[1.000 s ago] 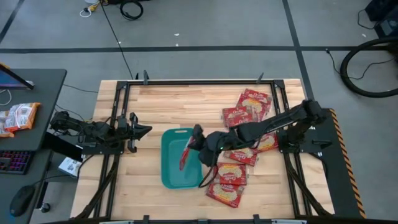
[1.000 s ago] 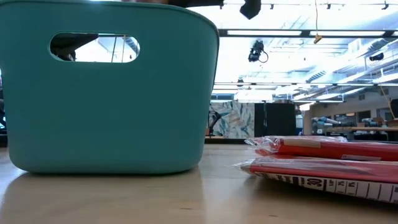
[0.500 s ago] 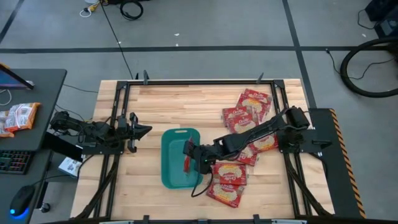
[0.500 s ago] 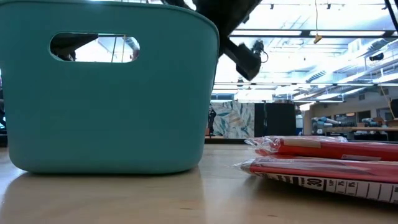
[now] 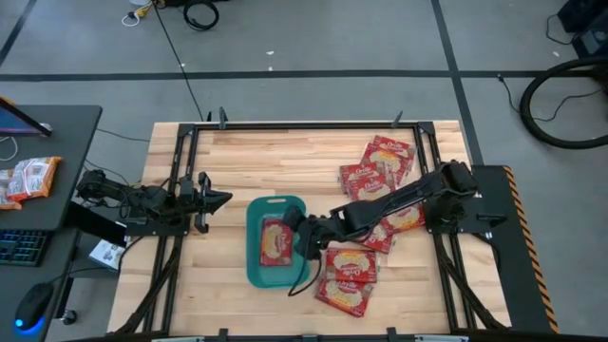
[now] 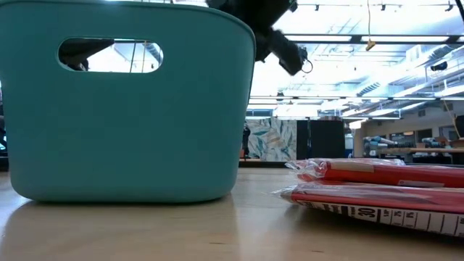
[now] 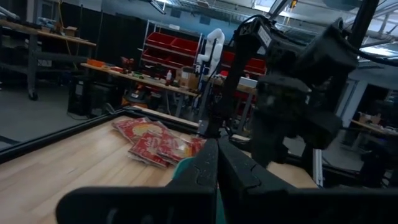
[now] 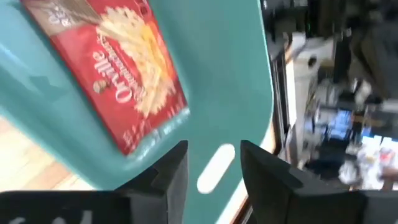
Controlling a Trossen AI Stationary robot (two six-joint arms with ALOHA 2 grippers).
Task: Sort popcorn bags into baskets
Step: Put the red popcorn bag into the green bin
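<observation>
The teal basket (image 5: 255, 268) stands at the table's middle near the front, and one red popcorn bag (image 5: 276, 243) lies flat inside it, picture side up. My right gripper (image 5: 302, 237) hovers open over the basket's right rim. In the right wrist view its fingers (image 8: 171, 169) stand apart, short of the bag (image 8: 121, 68) and on either side of the basket's handle slot (image 8: 215, 167). Several more popcorn bags lie on the table to the right (image 5: 378, 166) (image 5: 348, 277). My left gripper (image 5: 220, 199) waits shut at the table's left.
A dark side desk at the left holds an orange-and-white snack packet (image 5: 28, 179), a keyboard and a mouse. Black frame rails (image 5: 180, 161) run along the table's sides. In the low view the basket (image 6: 123, 109) stands left of stacked bags (image 6: 384, 190).
My right gripper has carried a bag that hung on edge toward the table's near edge and down over the basket, then let it go. The bag has fallen and now lies flat in the basket.
</observation>
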